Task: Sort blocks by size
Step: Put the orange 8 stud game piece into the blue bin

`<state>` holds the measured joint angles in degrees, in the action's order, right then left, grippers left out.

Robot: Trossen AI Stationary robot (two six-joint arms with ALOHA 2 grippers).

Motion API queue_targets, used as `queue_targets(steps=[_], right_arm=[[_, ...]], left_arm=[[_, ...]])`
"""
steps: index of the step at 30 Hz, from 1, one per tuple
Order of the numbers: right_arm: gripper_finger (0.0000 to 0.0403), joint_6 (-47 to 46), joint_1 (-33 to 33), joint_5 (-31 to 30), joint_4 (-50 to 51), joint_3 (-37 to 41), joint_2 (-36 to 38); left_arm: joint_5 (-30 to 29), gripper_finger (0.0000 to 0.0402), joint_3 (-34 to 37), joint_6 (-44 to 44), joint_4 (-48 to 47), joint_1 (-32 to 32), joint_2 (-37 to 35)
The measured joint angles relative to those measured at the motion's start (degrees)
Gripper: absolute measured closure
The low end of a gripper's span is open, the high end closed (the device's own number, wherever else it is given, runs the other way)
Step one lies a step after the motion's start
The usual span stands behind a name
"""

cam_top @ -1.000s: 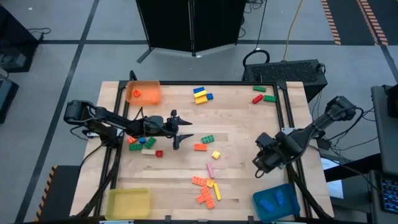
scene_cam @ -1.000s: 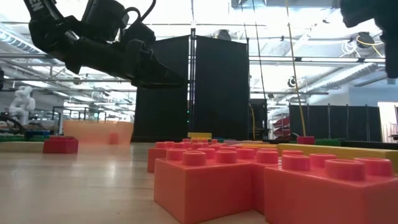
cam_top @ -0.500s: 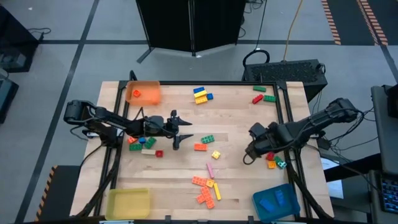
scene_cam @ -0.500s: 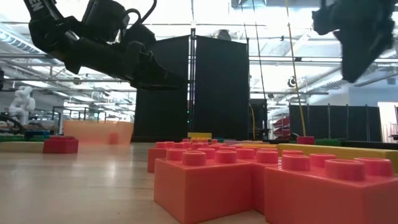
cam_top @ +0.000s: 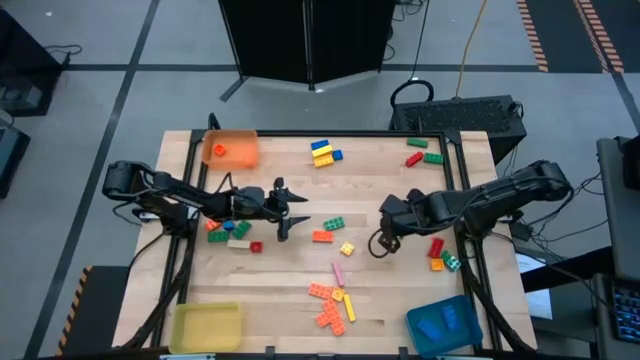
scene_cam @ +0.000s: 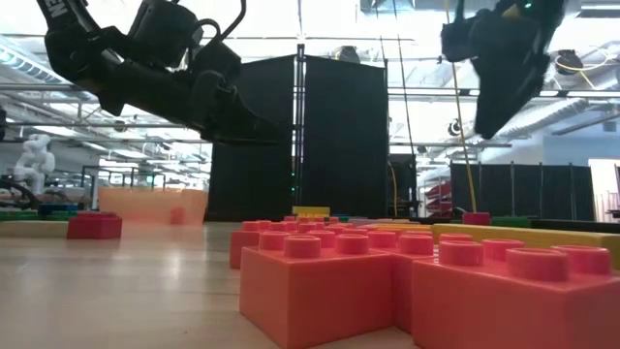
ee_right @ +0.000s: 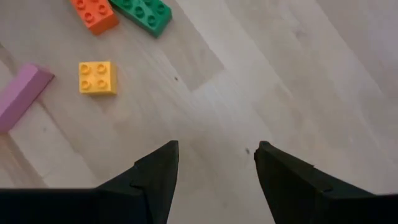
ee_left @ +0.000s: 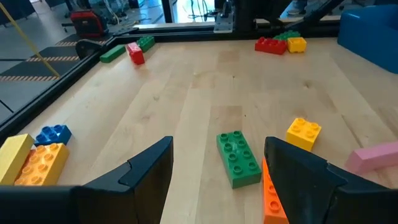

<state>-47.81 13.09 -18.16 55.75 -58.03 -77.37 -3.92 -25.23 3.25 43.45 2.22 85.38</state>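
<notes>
Sitting under everything is the big wooden table (cam_top: 390,190), the largest thing here. Two dark arms reach in over it from the two sides.

Three square trays rest on the table. An orange tray (cam_top: 231,148) is at the far left corner with one little orange block inside. A yellow tray (cam_top: 205,326) is at the near left corner. A blue tray (cam_top: 443,325) is at the near right corner with blue blocks in it.

The left gripper (cam_top: 291,212) hangs over the middle of the table. Its two fingers (ee_left: 143,171) stand wide apart and hold nothing. A green block (ee_left: 239,158) lies on the wood ahead of them, with a small yellow block (ee_left: 303,133) and a pink bar (ee_left: 378,156) close by.

The right gripper (cam_top: 383,243) hangs above bare wood, near the small yellow block. Its fingers (ee_right: 155,171) are spread wide too, and nothing is between them.

The blocks lie in little groups. Orange ones (cam_top: 330,305) sit together near the front edge. Yellow and blue ones (cam_top: 323,152) are at the far edge. Red and green ones (cam_top: 423,152) are at the far right. More (cam_top: 228,230) lie under the left arm. A red one (cam_top: 436,247) is by the right rail.
</notes>
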Motion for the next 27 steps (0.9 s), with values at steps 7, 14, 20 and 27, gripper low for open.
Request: queue_targets(steps=[7, 14, 20, 27], right_arm=[[0.0198, 9.2, -2.0, 0.7, -9.9, 0.0, -5.8], [0.0198, 18.5, -3.0, 3.6, -20.4, 0.0, -11.0], [0.0198, 25.0, -3.2, 3.0, -27.2, 0.0, -13.9], [0.0198, 24.9, -4.7, -2.4, -28.9, 0.0, -15.5]], left_arm=[[0.0, 0.0148, 0.0, -1.4, -0.1, 0.0, 0.0], [0.0, 0.0148, 0.0, -1.4, -1.4, 0.0, 0.0], [-0.5, 0.0148, 0.0, -1.4, -3.0, 0.0, 0.0], [-0.8, 0.0148, 0.0, -1.4, -3.5, 0.0, 0.0]])
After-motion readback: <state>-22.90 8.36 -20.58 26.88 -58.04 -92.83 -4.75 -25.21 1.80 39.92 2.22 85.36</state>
